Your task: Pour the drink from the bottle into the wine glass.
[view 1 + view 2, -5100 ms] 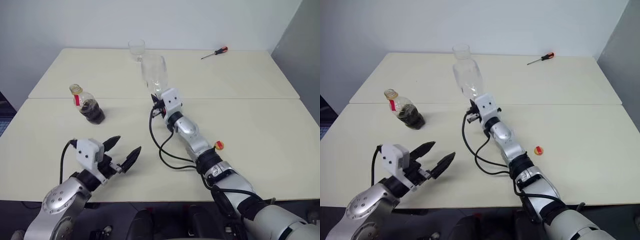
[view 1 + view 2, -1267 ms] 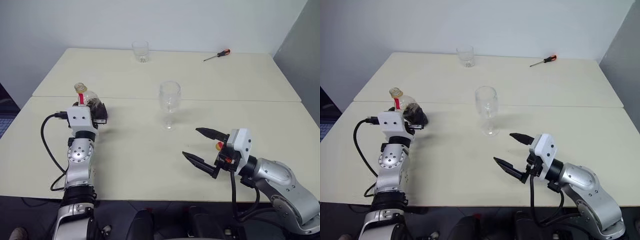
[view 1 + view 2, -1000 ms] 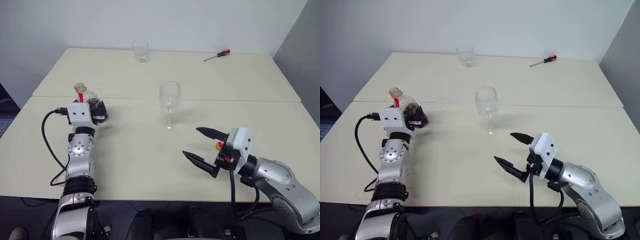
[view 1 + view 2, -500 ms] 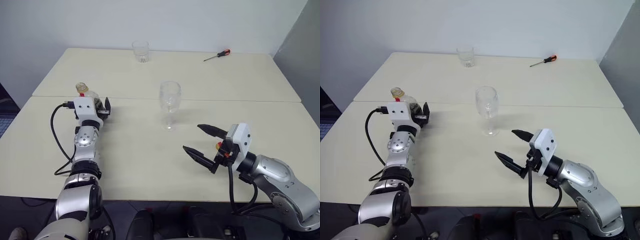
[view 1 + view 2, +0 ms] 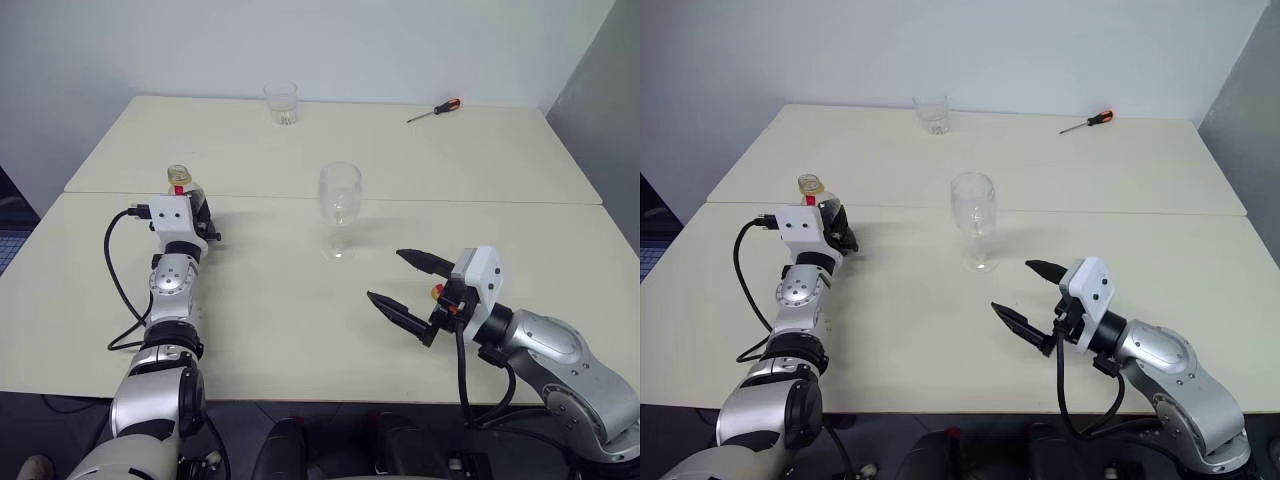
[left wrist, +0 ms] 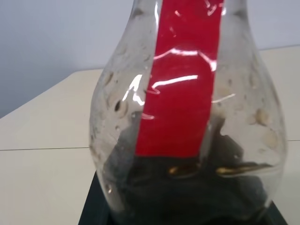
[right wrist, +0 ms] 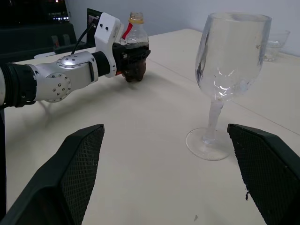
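1. Small squat clear plastic bottle [image 5: 184,192], red neck label, yellowish neck ring: upright at the left of the cream table [image 5: 250,320], near the seam. Dark brown-red drink [image 6: 187,192] fills its base.
2. Left gripper [image 5: 837,232]: clamped on the bottle's lower body.
3. Clear stemmed wine glass [image 5: 339,208]: upright, empty, mid-table, well apart from the bottle.
4. Right gripper [image 5: 412,289]: fingers spread, holding nothing, near the glass.
5. Handling advice: lift straight, keep the bottle upright in transit, tilt slowly over the bowl.
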Available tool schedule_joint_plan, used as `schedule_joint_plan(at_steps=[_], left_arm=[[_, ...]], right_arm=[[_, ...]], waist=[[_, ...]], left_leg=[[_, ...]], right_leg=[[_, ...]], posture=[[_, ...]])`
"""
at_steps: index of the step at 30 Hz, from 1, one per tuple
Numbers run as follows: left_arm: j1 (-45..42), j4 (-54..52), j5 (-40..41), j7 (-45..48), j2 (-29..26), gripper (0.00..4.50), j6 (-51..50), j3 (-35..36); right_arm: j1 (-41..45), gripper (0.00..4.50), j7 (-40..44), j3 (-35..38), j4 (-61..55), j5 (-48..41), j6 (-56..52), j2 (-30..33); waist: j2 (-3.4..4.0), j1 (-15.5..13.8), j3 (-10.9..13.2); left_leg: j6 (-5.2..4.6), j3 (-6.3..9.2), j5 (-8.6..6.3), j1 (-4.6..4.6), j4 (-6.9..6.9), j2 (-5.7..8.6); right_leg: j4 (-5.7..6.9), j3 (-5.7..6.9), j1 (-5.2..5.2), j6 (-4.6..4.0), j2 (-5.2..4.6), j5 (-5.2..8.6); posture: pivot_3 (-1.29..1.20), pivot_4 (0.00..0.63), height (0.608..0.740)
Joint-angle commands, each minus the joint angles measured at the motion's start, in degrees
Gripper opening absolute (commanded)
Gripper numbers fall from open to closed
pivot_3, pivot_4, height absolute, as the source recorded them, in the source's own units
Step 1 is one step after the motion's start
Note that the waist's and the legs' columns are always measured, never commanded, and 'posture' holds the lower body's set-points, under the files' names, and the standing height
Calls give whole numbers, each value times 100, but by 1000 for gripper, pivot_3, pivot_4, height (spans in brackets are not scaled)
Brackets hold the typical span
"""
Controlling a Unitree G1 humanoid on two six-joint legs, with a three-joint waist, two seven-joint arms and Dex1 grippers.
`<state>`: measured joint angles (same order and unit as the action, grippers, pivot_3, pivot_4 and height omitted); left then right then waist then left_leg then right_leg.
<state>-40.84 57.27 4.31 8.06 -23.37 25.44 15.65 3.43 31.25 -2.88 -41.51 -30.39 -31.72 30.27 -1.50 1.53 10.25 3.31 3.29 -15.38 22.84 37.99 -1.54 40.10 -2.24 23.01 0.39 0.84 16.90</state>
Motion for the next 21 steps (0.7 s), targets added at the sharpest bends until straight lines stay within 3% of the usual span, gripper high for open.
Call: schedule_joint_plan(at_steps=[1,12,21], left_arm=[[-182,-101,-36,27,-160,1284,76,-54],[-1201,-252,-308,1277,-503,1283,-348,-761],[-2331,149,-477,2509,-338,1267,-300,-1358]], right_arm=[[44,4500,18,100,-201,-56,78,20],[738,4500,-139,27,-91,-108,-95,-121],[1527,4500,-336,68,401,-7,-369,-247]], waist=[[0,0,0],[-8,-2,3],[-8,17,4]], left_leg=[[0,0,0,0,0,0],[0,3,0,10,6,5],[0,-8,0,10,6,11]], right_leg=[[0,0,0,0,0,0],[3,4,6,0,9,0],[5,-4,11,0,10,0]], posture=[[0,150,740],[0,150,740],[0,150,740]])
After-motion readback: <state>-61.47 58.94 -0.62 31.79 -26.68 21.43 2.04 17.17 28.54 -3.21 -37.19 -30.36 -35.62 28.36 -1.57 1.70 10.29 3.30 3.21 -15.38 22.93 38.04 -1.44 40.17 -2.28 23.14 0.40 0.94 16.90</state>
